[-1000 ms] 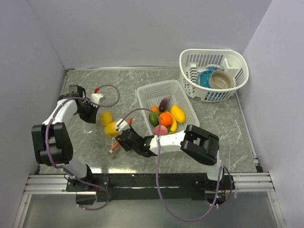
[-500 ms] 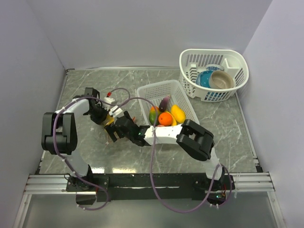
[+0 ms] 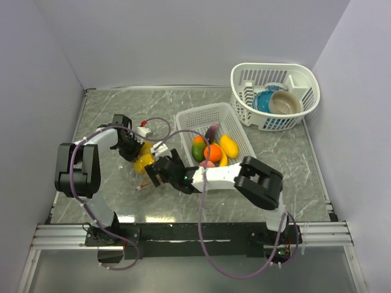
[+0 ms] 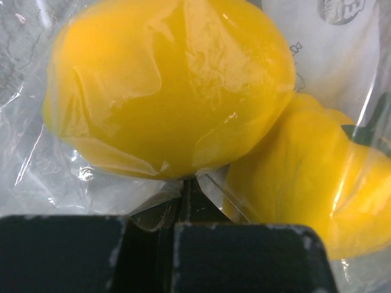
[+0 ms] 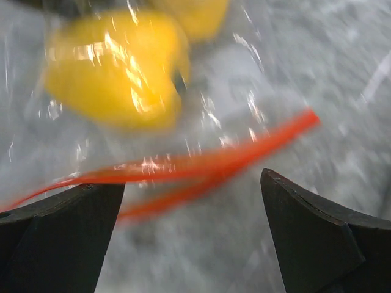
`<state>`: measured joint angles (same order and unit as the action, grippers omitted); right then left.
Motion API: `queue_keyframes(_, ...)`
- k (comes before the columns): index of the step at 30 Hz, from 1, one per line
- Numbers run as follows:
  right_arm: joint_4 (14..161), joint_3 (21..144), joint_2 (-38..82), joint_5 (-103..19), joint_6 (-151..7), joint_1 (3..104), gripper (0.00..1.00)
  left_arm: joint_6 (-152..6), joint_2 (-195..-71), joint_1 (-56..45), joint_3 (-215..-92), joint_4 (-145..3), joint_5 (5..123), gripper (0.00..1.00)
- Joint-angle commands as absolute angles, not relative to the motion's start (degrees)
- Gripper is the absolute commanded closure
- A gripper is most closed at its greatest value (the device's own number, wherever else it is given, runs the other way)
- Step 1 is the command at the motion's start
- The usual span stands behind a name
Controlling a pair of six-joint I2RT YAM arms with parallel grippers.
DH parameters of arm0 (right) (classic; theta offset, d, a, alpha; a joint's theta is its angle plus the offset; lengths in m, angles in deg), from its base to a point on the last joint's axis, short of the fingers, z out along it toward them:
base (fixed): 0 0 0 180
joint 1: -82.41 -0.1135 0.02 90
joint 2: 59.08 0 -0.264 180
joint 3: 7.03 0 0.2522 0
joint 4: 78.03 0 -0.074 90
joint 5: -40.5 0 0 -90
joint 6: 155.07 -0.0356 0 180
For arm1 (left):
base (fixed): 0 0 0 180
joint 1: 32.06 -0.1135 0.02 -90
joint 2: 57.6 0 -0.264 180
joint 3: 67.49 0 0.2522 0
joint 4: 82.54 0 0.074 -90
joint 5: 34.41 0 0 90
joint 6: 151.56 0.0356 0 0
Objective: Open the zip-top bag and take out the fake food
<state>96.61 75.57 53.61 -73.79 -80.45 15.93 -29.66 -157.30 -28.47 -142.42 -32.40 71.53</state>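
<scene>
The left pincer (image 4: 181,204) is pinching the clear bag (image 4: 36,174) tight; two yellow toy fruits (image 4: 171,85) are sitting inside it, right by that pincer; the right pincer (image 5: 192,201) is holding its fingers wide apart, just over the bag's red zip strip (image 5: 201,165).

Left arm (image 3: 101,139), right arm (image 3: 220,177): white links, black joints; purple cables (image 3: 201,227); black tool fingers (image 5: 311,238).

lab test booth, blank walls (image 3: 183,36), marble tabletop (image 3: 293,152)
</scene>
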Motion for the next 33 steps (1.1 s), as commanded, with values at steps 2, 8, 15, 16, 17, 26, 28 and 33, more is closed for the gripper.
queue_keyframes(2, 99.5, 69.5, 44.1, -73.1, -84.6, 13.9, 0.07, -29.3, -158.9, -28.2, -141.1, -33.4, 69.4, 0.99)
queue_keyframes(8, 103.0, 70.6, 47.5, -68.9, -83.9, 13.9, 0.37, -29.7, -158.1, -28.2, -140.9, -33.0, 69.9, 0.99)
queue_keyframes(15, 105.3, 72.3, 50.5, -67.9, -83.3, 14.0, 0.54, -30.6, -159.0, -28.8, -143.4, -30.2, 75.5, 0.99)
queue_keyframes(16, 106.1, 72.3, 50.9, -68.0, -83.1, 14.1, 0.53, -30.6, -159.5, -28.8, -143.7, -29.9, 76.5, 0.99)
queue_keyframes(17, 106.5, 72.5, 51.2, -68.0, -82.9, 14.3, 0.52, -30.6, -159.6, -28.8, -143.9, -29.8, 76.9, 0.99)
queue_keyframes(26, 114.3, 74.0, 56.8, -70.7, -79.5, 16.8, 0.00, -29.4, -159.3, -28.8, -144.9, -26.0, 79.9, 0.99)
queue_keyframes(28, 118.0, 73.4, 57.1, -71.0, -77.6, 16.7, 0.00, -29.0, -159.5, -28.8, -144.7, -25.5, 80.4, 0.99)
queue_keyframes(33, 126.1, 72.6, 57.6, -70.9, -73.5, 16.4, 0.00, -28.2, -160.4, -28.8, -144.7, -23.9, 82.0, 0.99)
